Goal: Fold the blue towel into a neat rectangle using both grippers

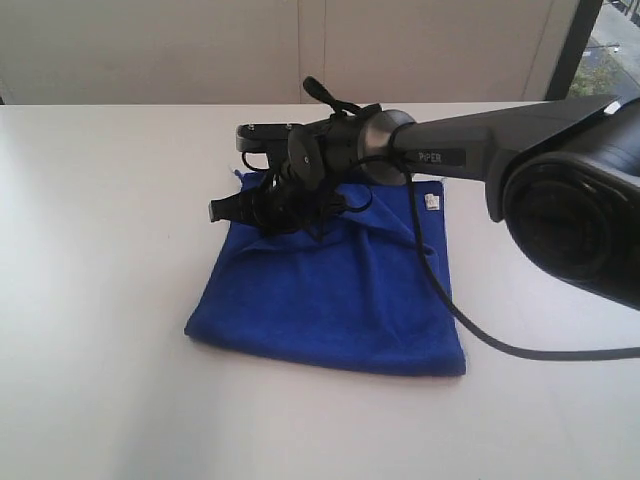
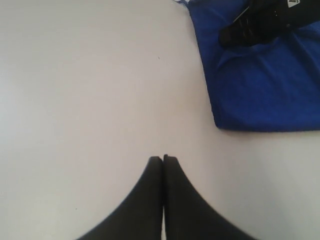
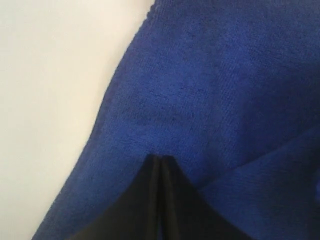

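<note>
While the blue towel [image 1: 330, 300] lies spread out and rumpled on the white table [image 1: 100, 250], the right gripper [image 3: 160, 158] hangs over it, closed tight. The left gripper [image 2: 163, 158], also closed, is beside the towel.

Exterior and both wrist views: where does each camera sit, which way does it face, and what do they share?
Exterior: off the arms, looking down across the white table at the blue towel; the right arm reaches in from the right.
Left wrist: on the left arm, facing bare table beside the towel; left gripper, jaws shut, shows.
Right wrist: close above the towel; right gripper, jaws shut, shows.
Shared: exterior and left wrist both show the right gripper over the towel.
</note>
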